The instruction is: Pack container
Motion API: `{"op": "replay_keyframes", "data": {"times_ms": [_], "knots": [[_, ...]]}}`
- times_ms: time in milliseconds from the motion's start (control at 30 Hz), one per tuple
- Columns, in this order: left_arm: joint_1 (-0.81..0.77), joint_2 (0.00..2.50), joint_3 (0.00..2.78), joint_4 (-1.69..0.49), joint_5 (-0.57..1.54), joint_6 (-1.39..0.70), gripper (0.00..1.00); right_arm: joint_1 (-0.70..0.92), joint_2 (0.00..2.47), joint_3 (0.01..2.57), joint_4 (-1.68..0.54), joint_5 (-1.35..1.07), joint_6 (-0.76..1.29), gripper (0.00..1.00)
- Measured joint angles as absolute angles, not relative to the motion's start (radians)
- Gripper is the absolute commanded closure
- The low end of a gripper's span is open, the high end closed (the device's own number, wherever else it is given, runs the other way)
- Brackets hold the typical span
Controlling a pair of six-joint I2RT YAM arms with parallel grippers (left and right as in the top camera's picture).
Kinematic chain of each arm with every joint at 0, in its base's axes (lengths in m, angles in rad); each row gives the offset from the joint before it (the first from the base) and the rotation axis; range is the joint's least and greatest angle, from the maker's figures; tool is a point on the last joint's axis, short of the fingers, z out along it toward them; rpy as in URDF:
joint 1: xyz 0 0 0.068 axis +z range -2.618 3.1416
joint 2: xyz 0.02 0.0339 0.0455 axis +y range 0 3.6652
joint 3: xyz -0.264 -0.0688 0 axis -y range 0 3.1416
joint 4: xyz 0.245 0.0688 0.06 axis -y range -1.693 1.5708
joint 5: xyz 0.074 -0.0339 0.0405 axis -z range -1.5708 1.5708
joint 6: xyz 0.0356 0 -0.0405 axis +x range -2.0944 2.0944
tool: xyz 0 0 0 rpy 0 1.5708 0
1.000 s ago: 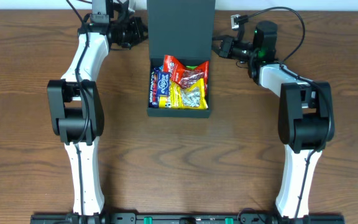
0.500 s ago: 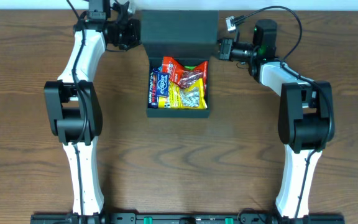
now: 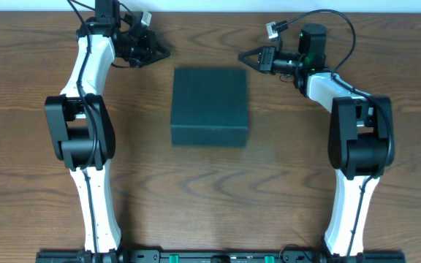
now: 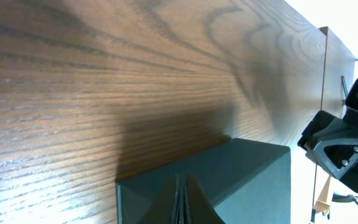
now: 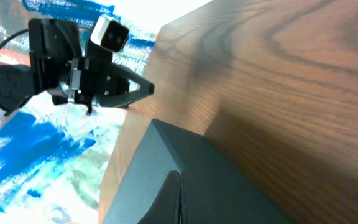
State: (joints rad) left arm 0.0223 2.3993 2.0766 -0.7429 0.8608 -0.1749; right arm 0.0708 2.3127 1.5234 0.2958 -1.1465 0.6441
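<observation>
The container (image 3: 210,107) is a dark teal-green square box in the middle of the table, its flap lid lying shut flat on top so its contents are hidden. It also shows in the left wrist view (image 4: 241,180) and the right wrist view (image 5: 166,168). My left gripper (image 3: 161,52) is shut and empty, above the table behind the box's far left corner. My right gripper (image 3: 244,56) is shut and empty, behind the box's far right corner. Each gripper's shut fingertips show in its own view, left (image 4: 180,202) and right (image 5: 178,199).
The wooden table (image 3: 35,146) surrounds the box. Its far edge runs just behind both grippers. Cables (image 3: 327,14) loop above the right arm. The left arm (image 5: 79,65) appears in the right wrist view, and the right arm (image 4: 347,146) in the left wrist view.
The lid stood upright, then came down flat over the snack packets, which are now hidden. Both grippers stayed near the table's far side.
</observation>
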Motion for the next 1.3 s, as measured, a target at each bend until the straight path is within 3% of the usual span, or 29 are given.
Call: {"op": "replay_keyframes", "data": {"times_ms": [300,567,767,1300], "knots": [[0.035,2.318,2.077,-0.873,0.715,-0.120,0.94,-0.004,2.313,1.523,0.280,-1.119,0.643,0.98],[0.020,2.084,2.078,-1.003,0.607,-0.005,0.94,-0.039,2.313,1.528,0.056,-0.931,0.554,0.98],[0.004,2.040,2.082,-1.082,0.550,0.031,0.94,-0.043,2.296,1.529,-0.081,-0.794,0.446,0.98],[-0.113,2.040,2.064,-1.202,0.530,0.140,0.94,-0.039,1.845,1.538,-0.675,-0.675,0.228,0.98]]}}
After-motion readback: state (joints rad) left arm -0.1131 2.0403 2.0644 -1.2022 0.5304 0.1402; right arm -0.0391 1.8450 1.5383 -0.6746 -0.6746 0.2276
